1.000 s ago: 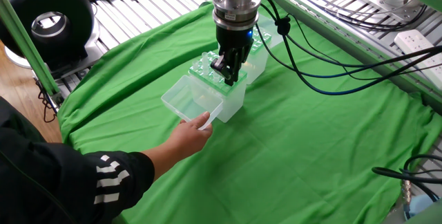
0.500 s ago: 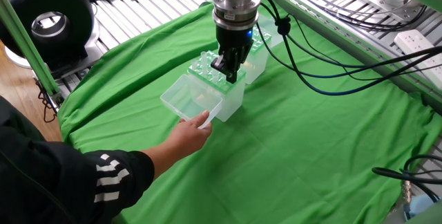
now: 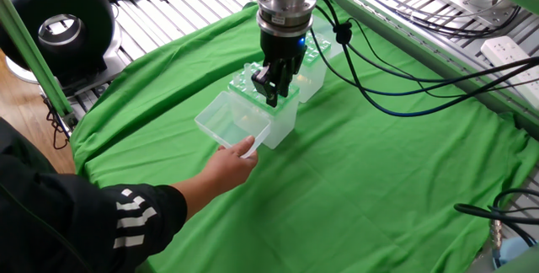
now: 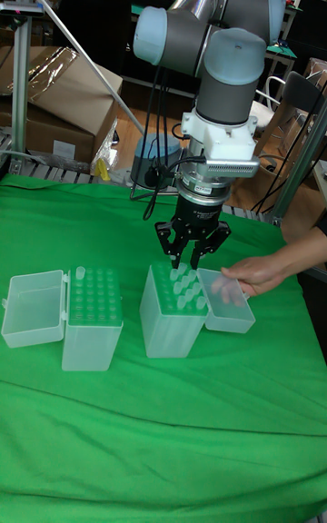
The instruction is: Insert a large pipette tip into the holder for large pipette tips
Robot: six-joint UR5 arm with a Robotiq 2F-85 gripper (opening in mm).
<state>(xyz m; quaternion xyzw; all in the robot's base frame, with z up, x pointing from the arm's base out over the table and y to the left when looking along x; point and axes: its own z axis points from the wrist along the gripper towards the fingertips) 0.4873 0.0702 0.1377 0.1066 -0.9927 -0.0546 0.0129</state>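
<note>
hovering end effector (image 4: 192, 255) spread | over holder (image 4: 173, 314) | tip orientation can't tell | hand (image 4: 250, 273) on lid

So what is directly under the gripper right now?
The gripper, its fingers spread, hangs over the holder for large pipette tips; its green hole grid shows below. A person's hand steadies the open lid. Several tips sit in the holes beneath.

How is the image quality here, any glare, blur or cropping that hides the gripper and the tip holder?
Fixed view: even lighting, sharp; the gripper blocks part of the holder, and the translucent plastic blends into the green cloth. Tall fixed view: dim background, bright cloth, fingers visibly spread above the holder; the person's hand is slightly soft.
</note>
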